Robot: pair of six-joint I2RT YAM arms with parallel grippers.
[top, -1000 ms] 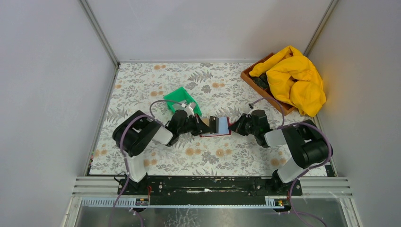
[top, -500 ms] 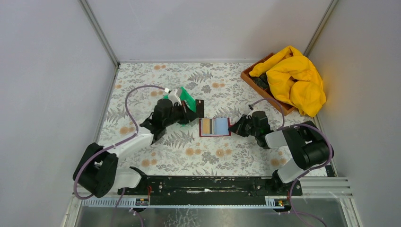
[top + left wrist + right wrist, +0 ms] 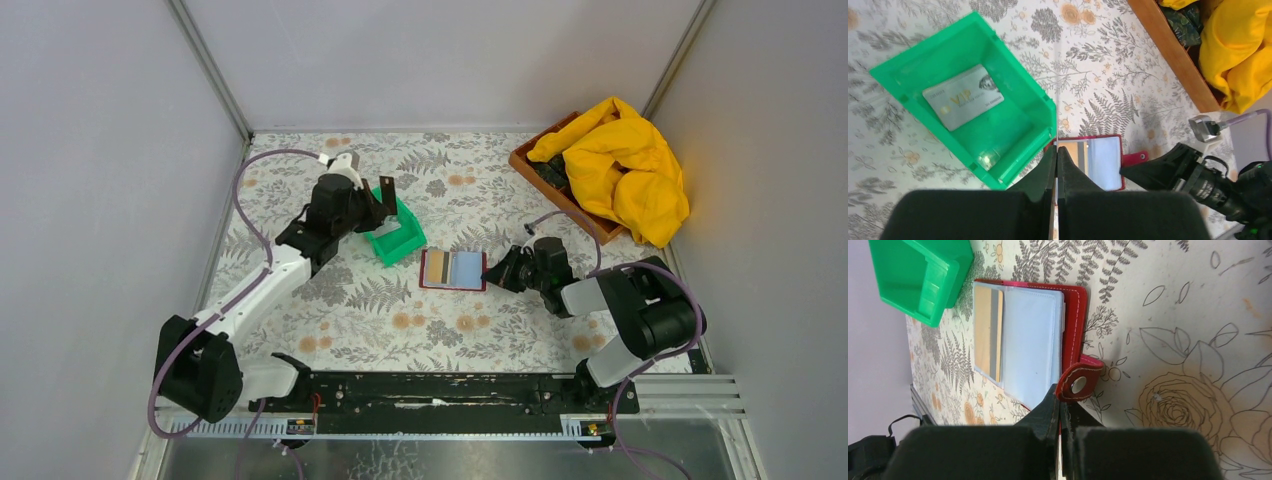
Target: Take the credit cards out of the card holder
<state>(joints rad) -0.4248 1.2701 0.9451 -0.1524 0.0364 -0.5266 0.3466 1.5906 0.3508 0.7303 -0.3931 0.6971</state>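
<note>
- Top view: the card holder lies open on the floral tablecloth.
- The right gripper touches the holder's right edge, fingers closed.
- The left gripper is up-left of the holder, above the green bin. Its fingers pinch a black card that stands on edge.
- Far up-right of the holder, a wooden tray sits under a heaped yellow cloth.
- Left wrist view: the fingers are pressed flat together, and the card between them shows only as a thin seam.
- The bin stands just beside the holder's corner, with a silver VIP card lying on its floor.
- The bin's wall and the fingers hide part of the holder.
- Right wrist view: the closed fingertips sit at the holder's snap tab, with its red leather edge visible between them.
- A gold-tan card with a dark stripe sits in the holder's sleeve farthest from the tab.
</note>
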